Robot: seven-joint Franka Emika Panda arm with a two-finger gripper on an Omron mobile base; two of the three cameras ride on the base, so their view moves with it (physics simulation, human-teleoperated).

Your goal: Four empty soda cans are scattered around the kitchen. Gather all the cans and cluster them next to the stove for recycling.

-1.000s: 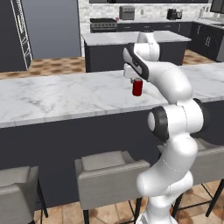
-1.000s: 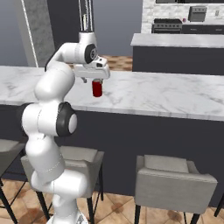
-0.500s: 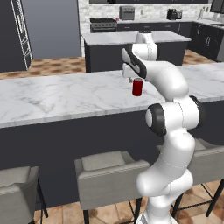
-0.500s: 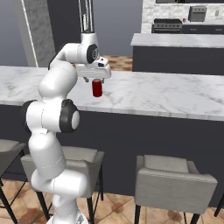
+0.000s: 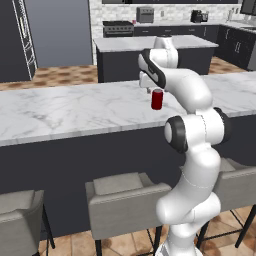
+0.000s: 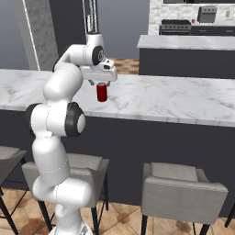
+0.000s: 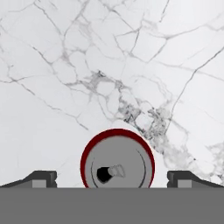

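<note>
The red soda can (image 7: 117, 158) is cut off along its near rim in the hand view, the pincer (image 6: 102, 83) leaves its top visible in the right base view, and the far stove (image 5: 118, 27) is too small for detail.

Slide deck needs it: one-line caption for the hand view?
Hand view: open jaws straddle an upright red soda can on the white marble counter, seen from directly above.

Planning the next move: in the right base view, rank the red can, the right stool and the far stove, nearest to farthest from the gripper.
1. Red can, on the counter right under the open gripper.
2. Right stool, low, right.
3. Stove, far back, right.
</note>
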